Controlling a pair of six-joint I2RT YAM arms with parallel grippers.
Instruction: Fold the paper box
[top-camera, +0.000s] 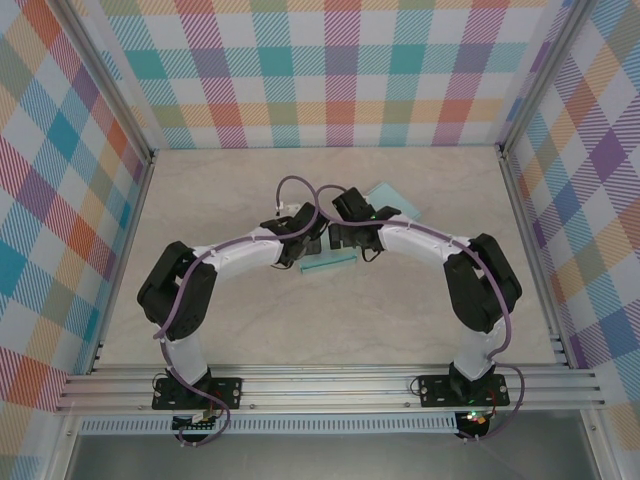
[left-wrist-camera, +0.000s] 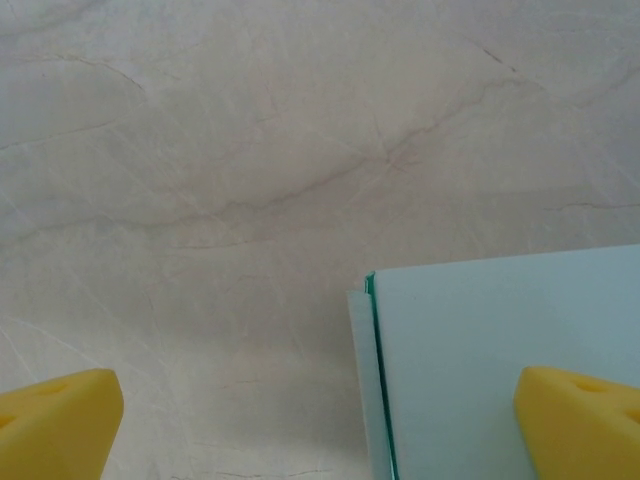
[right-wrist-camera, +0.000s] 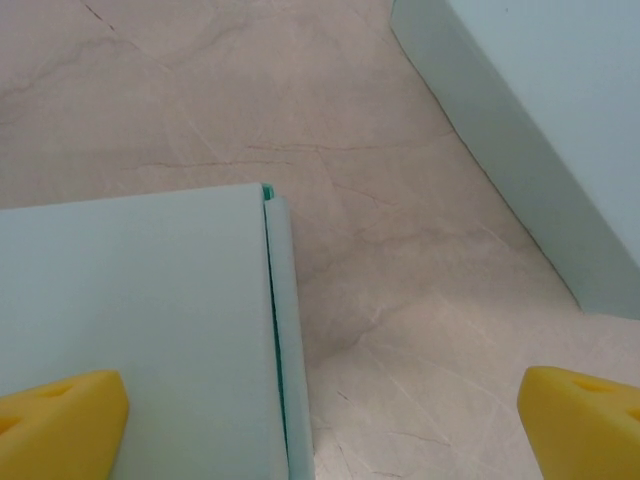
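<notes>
The paper box (top-camera: 327, 264) stands on the table as a folded pale teal box, mostly hidden under the two wrists. In the left wrist view the box (left-wrist-camera: 500, 360) fills the lower right, its folded edge running down between the yellow fingertips (left-wrist-camera: 55, 425). My left gripper (left-wrist-camera: 320, 435) is open above that edge. In the right wrist view the same box (right-wrist-camera: 140, 310) lies at the lower left. My right gripper (right-wrist-camera: 320, 435) is open over its edge, holding nothing. Both grippers, left (top-camera: 303, 238) and right (top-camera: 345, 234), meet at the table's middle.
A second pale teal paper piece (top-camera: 397, 201) lies behind the right wrist, seen as a slanted panel (right-wrist-camera: 540, 110) at the upper right. The marbled tabletop (top-camera: 250, 330) is walled by checked panels (top-camera: 330, 70) on three sides.
</notes>
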